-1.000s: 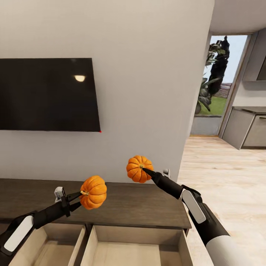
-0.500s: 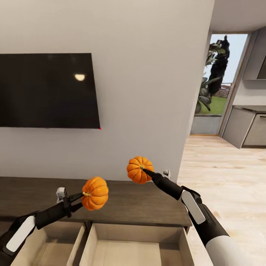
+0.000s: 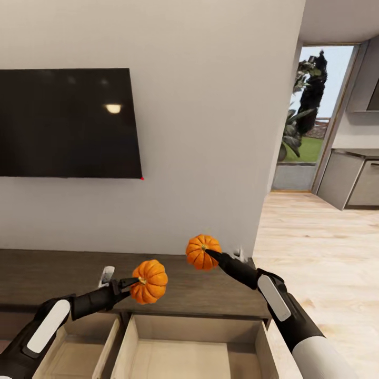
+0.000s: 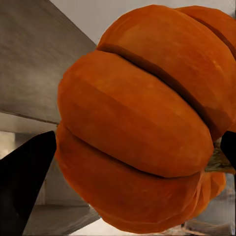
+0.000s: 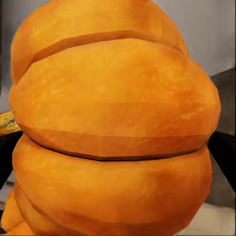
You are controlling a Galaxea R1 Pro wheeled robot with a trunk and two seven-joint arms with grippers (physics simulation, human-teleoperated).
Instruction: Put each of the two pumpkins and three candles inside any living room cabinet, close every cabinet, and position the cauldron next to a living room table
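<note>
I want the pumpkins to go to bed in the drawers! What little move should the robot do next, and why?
Probably lower the left gripper a little, easing its pumpkin down toward the open drawer below. Each gripper holds a pumpkin above the dark cabinet, and the left one hangs nearest a drawer's pale inside.

Two pumpkins point(image 3: 149, 281) point(image 3: 202, 251) above cabinet point(image 3: 63, 273); two open drawers point(image 3: 192, 355) point(image 3: 79, 352) below; one television point(image 3: 68, 122) above.

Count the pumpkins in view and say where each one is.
2. One pumpkin is held in the left gripper above the cabinet; the other pumpkin is held in the right gripper, higher, near the wall corner.
</note>
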